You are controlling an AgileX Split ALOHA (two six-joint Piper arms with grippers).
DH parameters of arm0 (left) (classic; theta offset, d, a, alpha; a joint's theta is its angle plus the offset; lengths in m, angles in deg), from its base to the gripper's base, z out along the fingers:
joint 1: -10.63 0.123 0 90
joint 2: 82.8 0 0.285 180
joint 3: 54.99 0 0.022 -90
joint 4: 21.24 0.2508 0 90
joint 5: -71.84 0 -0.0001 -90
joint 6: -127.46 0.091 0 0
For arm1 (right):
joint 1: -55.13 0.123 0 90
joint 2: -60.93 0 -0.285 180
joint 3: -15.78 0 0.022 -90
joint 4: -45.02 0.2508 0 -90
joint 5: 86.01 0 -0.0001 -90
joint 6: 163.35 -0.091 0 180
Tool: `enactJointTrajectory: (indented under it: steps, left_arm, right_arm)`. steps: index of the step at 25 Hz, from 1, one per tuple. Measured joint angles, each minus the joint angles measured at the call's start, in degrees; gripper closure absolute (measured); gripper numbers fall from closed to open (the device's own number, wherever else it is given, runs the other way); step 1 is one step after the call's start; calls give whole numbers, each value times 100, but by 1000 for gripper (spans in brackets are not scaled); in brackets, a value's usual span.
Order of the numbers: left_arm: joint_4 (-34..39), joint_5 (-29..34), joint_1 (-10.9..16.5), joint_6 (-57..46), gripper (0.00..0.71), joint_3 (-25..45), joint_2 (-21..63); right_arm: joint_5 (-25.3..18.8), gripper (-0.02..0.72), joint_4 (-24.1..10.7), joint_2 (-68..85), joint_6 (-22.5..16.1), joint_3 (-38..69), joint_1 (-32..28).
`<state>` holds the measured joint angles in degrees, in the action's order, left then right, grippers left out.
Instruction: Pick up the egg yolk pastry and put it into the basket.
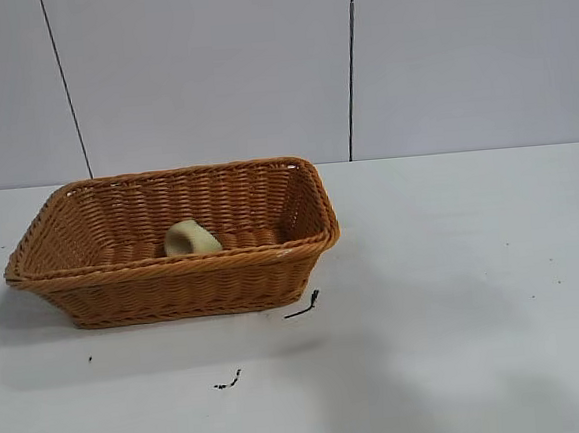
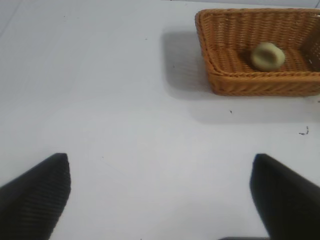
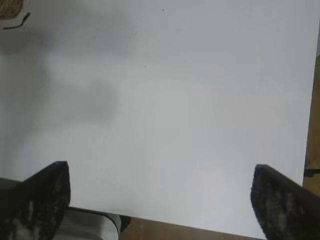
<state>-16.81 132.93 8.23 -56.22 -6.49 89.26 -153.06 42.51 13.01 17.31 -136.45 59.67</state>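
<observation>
While the egg yolk pastry (image 1: pixel 191 237) lies inside the basket (image 1: pixel 174 281), both pincers, left (image 2: pixel 160 192) and right (image 3: pixel 160 192), gape wide, empty.

Bare lab-style test bench: plain white table (image 1: pixel 454 264), grey panelled wall (image 1: pixel 208 72).

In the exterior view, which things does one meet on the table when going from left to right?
The basket with the egg yolk pastry inside it → small dark scrap on the table → thin dark strand beside the basket's right corner.
</observation>
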Motion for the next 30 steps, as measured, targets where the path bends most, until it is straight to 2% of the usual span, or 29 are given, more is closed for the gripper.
enactJointTrajectory:
  steps: [5, 7, 11, 22, 30]
  left_arm:
    - [0, 0, 0, 0, 14, 0, 0]
    - [0, 0, 0, 0, 14, 0, 0]
    - [0, 0, 0, 0, 14, 0, 0]
    - [0, 0, 0, 0, 14, 0, 0]
    - [0, 0, 0, 0, 14, 0, 0]
  right_arm:
    - [675, 31, 0, 1767, 0, 1193, 0]
    - [779, 31, 0, 2337, 5, 1569, 0]
    - [792, 31, 5, 3017, 5, 2068, 0]
    - [834, 31, 112, 3987, 5, 2084, 0]
    - [834, 31, 107, 4038, 5, 2084, 1]
